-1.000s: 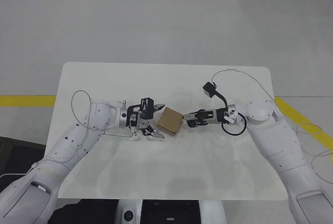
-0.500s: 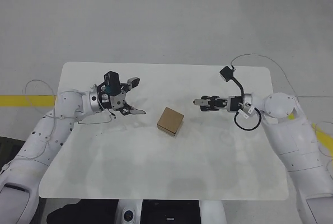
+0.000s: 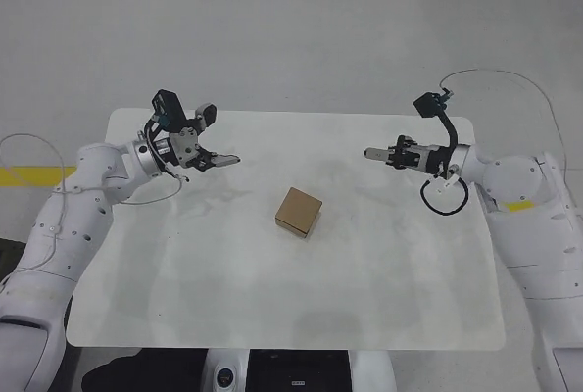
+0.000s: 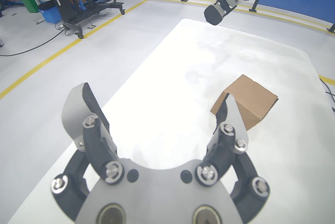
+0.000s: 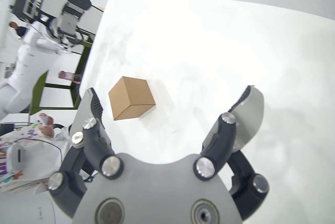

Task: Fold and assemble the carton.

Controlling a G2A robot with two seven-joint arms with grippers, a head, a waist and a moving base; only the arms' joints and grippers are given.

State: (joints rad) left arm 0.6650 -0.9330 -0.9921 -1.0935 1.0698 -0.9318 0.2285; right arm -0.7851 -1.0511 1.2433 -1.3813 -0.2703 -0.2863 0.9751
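Top view places the carton [image 3: 299, 213], a closed brown cardboard cube, near the middle of the white surface [image 3: 389, 294], resting flat and standing free of both arms. The left gripper [image 3: 224, 133] hovers over the far left part of the surface, well apart from the carton, and the left wrist view shows its fingers spread wide and empty. The right gripper [image 3: 371, 154] hangs over the far right part, also well apart from the carton. The right wrist view shows its fingers parted, holding nothing.
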